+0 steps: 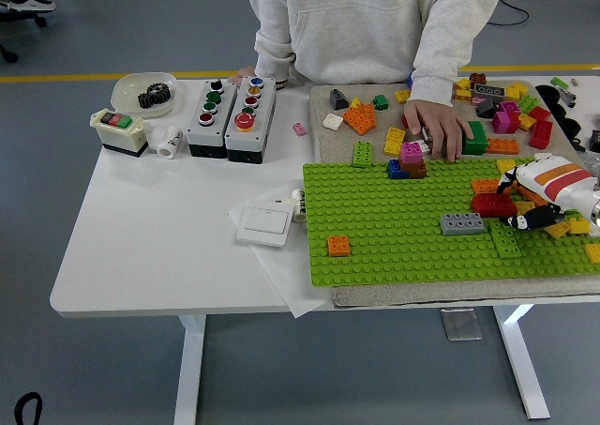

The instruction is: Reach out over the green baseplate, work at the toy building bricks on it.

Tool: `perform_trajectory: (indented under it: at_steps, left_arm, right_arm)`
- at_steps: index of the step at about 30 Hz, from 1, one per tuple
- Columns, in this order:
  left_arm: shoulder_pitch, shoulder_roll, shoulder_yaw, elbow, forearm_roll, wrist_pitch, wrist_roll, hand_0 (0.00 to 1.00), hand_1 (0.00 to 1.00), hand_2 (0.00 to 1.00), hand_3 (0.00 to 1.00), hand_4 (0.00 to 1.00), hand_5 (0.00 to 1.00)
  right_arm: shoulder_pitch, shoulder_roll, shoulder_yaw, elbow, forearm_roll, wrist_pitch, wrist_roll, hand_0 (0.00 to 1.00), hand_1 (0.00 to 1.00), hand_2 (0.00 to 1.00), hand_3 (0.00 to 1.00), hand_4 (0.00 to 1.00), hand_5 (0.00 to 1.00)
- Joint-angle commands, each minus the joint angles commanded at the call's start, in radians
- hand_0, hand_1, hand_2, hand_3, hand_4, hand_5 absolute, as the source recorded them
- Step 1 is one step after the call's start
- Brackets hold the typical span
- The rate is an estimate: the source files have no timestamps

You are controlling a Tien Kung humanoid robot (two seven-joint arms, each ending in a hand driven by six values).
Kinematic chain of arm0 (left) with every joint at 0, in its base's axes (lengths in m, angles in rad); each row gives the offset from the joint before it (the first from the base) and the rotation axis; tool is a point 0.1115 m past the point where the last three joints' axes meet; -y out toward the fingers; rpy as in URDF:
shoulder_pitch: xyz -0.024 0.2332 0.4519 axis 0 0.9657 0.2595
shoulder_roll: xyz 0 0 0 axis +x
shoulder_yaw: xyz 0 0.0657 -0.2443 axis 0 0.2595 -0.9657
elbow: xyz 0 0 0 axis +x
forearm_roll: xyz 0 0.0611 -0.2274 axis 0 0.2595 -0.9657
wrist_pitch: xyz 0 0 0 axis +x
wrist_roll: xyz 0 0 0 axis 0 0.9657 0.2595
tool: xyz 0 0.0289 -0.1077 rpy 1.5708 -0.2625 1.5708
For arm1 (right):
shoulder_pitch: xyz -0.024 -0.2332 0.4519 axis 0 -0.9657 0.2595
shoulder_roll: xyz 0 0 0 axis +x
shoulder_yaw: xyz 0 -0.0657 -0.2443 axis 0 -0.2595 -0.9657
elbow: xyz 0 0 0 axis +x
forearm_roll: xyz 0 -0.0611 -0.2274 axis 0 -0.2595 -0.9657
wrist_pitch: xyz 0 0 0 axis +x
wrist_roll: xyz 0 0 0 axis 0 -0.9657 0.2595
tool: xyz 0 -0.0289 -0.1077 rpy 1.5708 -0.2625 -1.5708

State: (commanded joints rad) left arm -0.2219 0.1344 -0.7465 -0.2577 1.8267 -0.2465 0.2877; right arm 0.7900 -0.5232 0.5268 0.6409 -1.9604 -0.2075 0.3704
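The green baseplate [394, 219] lies on a beige mat at the table's right half. On it stand a grey brick [462, 223], a red brick [489, 204], a small orange brick [338, 246], a green brick [507, 240] and a pink-topped stack [411, 158]. My right hand [511, 200], white and orange with black fingers, comes in from the right edge. Its fingers are spread, one above and one below the red brick's right end, holding nothing. A person's hand [436, 128] rests on the mat among loose bricks, beside a green brick [475, 139]. My left hand is out of view.
Loose bricks [506, 106] are heaped on the mat behind the plate. Two button boxes [228, 115], a small switch box [119, 129], a bowl with a gear [145, 92] and a white wall switch [264, 225] lie on the table's left half.
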Motion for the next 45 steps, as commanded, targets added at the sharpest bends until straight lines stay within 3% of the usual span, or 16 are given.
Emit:
perform_trajectory:
  at_steps: [32, 33, 38, 39, 44, 45]
  left_arm:
    - [-0.024, 0.000, 0.013, -0.005, -0.011, -0.005, 0.003, 0.780, 0.767, 0.768, 0.607, 0.685, 0.596]
    - [-0.024, 0.000, 0.012, -0.005, -0.011, -0.005, 0.003, 0.783, 0.768, 0.768, 0.607, 0.685, 0.596]
    - [-0.025, -0.001, 0.013, -0.005, -0.011, -0.004, 0.002, 0.783, 0.768, 0.768, 0.607, 0.685, 0.596]
    - [-0.025, -0.001, 0.013, -0.005, -0.012, -0.004, 0.002, 0.783, 0.768, 0.769, 0.607, 0.685, 0.596]
    - [-0.026, -0.001, 0.015, -0.005, -0.013, -0.004, 0.003, 0.783, 0.768, 0.769, 0.607, 0.685, 0.596]
    - [-0.026, -0.001, 0.014, -0.005, -0.013, -0.005, 0.003, 0.783, 0.769, 0.770, 0.607, 0.685, 0.595]
  right_arm:
    - [0.054, 0.059, -0.059, -0.085, 0.030, 0.016, 0.015, 0.589, 0.641, 0.691, 0.658, 0.830, 0.459]
    - [0.055, 0.062, -0.061, -0.089, 0.032, 0.017, 0.016, 0.532, 0.612, 0.654, 0.609, 0.816, 0.460]
    - [0.059, 0.066, -0.068, -0.100, 0.038, 0.023, 0.019, 0.532, 0.612, 0.654, 0.609, 0.816, 0.460]
    - [0.059, 0.066, -0.069, -0.100, 0.039, 0.023, 0.020, 0.467, 0.559, 0.603, 0.558, 0.788, 0.487]
    - [0.059, 0.066, -0.072, -0.104, 0.044, 0.025, 0.024, 0.467, 0.559, 0.603, 0.558, 0.788, 0.487]
    - [0.059, 0.065, -0.073, -0.104, 0.045, 0.025, 0.025, 0.414, 0.507, 0.570, 0.538, 0.769, 0.498]
